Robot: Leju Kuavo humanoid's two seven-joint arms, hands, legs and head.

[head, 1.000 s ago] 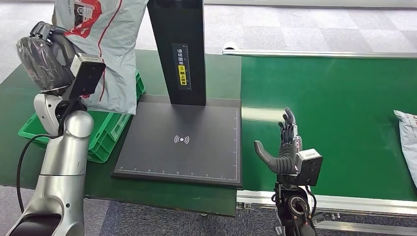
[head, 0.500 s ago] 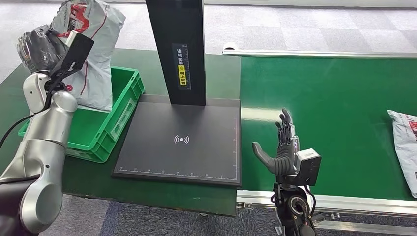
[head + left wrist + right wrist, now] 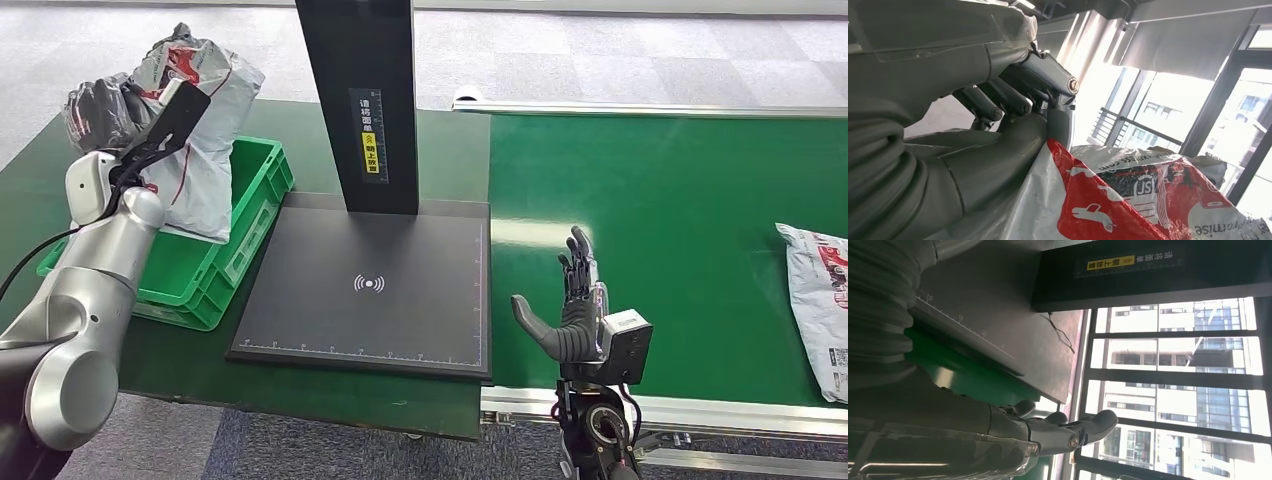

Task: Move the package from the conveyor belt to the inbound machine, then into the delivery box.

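My left hand grips a grey package with red print and holds it over the green delivery box at the far left; its lower end hangs inside the box. In the left wrist view my fingers clamp the package at its top edge. The black inbound machine lies bare in the middle, its upright post behind it. My right hand is raised near the conveyor belt's front edge, fingers apart, holding nothing. A second grey package lies at the belt's right edge.
A dark green table bears the box and the machine. The belt's metal rail runs along the front right. Grey carpet floor lies beyond. In the right wrist view the machine's platform and post lie past my fingers.
My left hand has carried the package left and down into the green box. The second package on the belt has moved further in from the right. My right hand has sunk slightly.
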